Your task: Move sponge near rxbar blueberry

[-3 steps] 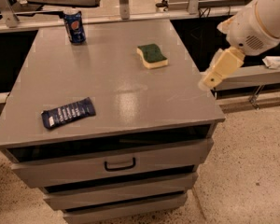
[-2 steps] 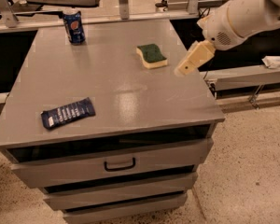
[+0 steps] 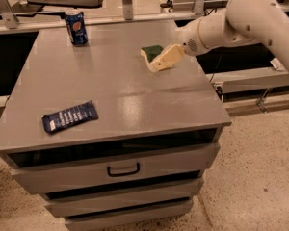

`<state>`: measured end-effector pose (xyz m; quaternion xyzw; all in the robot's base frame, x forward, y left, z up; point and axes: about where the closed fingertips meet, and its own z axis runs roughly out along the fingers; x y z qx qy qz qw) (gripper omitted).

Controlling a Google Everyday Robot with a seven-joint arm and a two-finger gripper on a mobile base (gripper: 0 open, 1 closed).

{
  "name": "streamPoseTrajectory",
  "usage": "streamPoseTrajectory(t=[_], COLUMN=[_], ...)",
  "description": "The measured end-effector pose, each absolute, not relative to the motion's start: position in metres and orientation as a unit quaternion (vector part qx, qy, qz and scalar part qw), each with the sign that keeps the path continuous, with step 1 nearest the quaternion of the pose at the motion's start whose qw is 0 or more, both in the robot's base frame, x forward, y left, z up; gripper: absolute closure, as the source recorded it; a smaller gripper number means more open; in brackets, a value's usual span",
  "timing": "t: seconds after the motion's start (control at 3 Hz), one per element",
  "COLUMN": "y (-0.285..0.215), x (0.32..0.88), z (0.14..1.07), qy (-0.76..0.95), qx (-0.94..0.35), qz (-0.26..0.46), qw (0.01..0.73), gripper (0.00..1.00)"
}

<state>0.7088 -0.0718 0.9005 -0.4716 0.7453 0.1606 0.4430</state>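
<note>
The sponge (image 3: 150, 52), pale yellow with a dark green top, lies on the grey table (image 3: 111, 85) at the back right. My gripper (image 3: 164, 59) reaches in from the right and sits over the sponge's right part, hiding it. The rxbar blueberry (image 3: 70, 116), a flat dark blue wrapper with white lettering, lies at the front left of the table, far from the sponge and the gripper.
An upright blue soda can (image 3: 76, 28) stands at the table's back left. The table has drawers (image 3: 123, 170) below its front edge. My white arm (image 3: 241, 20) spans in from the upper right. Speckled floor (image 3: 260, 177) lies to the right.
My gripper has moved left from beyond the table's right edge to over the sponge. The sponge, the bar and the can have not moved.
</note>
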Motion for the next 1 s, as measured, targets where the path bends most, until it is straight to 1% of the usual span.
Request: streamPoseTrajectory(t=[0.33, 0.67, 1.0], y=[-0.052, -0.046, -0.051], x=[0.734, 0.751, 0.76], z=[0.877, 0.861, 0.852], qy=[0.746, 0.748, 0.75], qx=[-0.45, -0.436, -0.425], qz=[0.192, 0.202, 0.198], qw=[0.452, 0.458, 0.466], gripper=[0.0, 0.0, 0.18])
